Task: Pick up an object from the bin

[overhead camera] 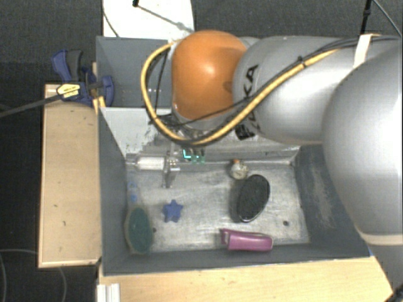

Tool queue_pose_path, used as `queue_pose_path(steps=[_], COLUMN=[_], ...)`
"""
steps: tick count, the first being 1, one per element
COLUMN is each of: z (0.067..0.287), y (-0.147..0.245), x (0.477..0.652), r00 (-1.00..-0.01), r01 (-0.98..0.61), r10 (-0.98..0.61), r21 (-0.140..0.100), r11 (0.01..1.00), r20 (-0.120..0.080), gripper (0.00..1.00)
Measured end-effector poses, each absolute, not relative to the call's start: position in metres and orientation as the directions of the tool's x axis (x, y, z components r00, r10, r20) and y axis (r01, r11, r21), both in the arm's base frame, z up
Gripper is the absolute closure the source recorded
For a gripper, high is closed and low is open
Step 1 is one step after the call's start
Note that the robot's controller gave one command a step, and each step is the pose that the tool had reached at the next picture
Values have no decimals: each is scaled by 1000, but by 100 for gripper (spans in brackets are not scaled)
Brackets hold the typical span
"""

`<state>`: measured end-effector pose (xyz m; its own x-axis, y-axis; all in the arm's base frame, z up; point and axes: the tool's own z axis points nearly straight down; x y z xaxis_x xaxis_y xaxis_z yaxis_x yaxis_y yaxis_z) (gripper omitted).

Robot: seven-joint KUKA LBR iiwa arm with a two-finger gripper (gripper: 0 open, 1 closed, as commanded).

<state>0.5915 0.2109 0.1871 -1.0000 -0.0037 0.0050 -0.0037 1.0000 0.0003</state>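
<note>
in the camera view the gripper (169,172) hangs low inside the grey metal bin (208,260), under the round orange cover of the wrist (204,74). it is just behind the small flat blue star (172,211), over bare floor and apart from it. how far the gripper is open i cannot tell, because the wrist hides most of it, and i see nothing in its hold. i judge that it is placed there because the blue star is the nearest thing and lies alone, with free floor on every side. so the star is probably the thing to pick, but this is only my guess.

the other things lie scattered, not heaped. left of the blue star and a little more to the front is a dark green oval pad (138,230), close to the side wall. right of the star, well apart, lies a black oval stone-like object (250,198). a small round beige knob (237,167) sits just behind that object. to the front right of the star, a pink-purple tube-shaped plastic piece (245,240) lies along the front wall.

nothing stands between the gripper and the star. the star is thin and flat on the metal, so i think it can slip away when it is squeezed. the green pad is near enough to be pushed by a careless approach.
</note>
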Motion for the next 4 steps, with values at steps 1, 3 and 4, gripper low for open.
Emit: queue_pose_path(steps=[1, 3, 4], z=[97, 91, 91], y=[199, 191, 189], x=[553, 556, 557], r00=[-946, -873, -897], r01=[-322, -488, -442], r10=[-322, -488, -442], r21=[4, 7, 7], r11=[947, 873, 897], r20=[-17, -20, -19], gripper=[0, 0, 0])
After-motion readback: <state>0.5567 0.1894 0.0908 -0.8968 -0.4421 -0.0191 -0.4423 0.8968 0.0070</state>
